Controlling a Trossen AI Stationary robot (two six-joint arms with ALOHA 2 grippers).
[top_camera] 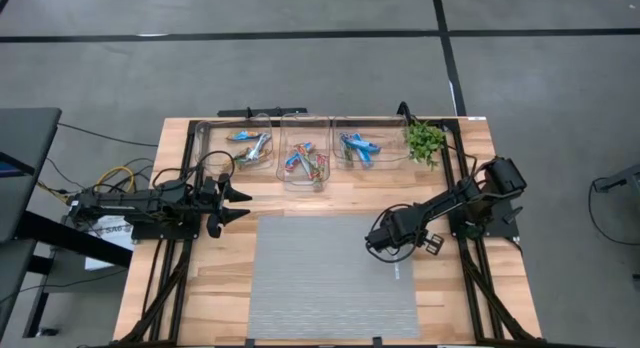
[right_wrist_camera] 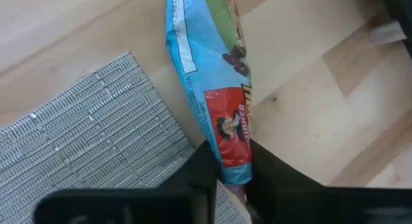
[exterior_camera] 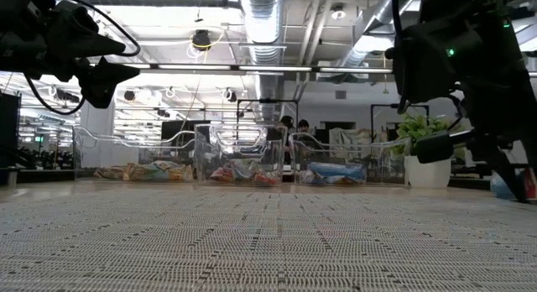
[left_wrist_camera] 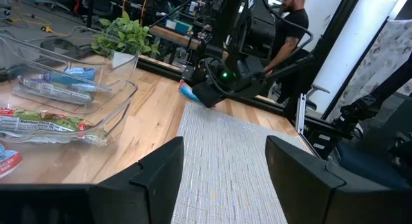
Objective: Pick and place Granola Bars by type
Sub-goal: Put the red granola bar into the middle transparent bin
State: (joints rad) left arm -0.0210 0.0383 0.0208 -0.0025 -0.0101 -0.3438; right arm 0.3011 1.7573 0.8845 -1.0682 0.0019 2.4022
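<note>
The right gripper (right_wrist_camera: 226, 176) pinches a blue bar (right_wrist_camera: 212, 82) at the mat's (right_wrist_camera: 84, 134) edge; the left gripper (left_wrist_camera: 225, 163) hovers agape.

1. The table (top_camera: 200, 278) is lit evenly from above; only soft, faint shadows are cast
2. Bright ceiling strip lights (exterior_camera: 252, 70) are seen in the low view, and both arms are reduced to dark silhouettes against them
3. The near mat (exterior_camera: 268, 250) is rendered softly
4. Glare is carried by the shiny blue wrapper (right_wrist_camera: 212, 89)
</note>
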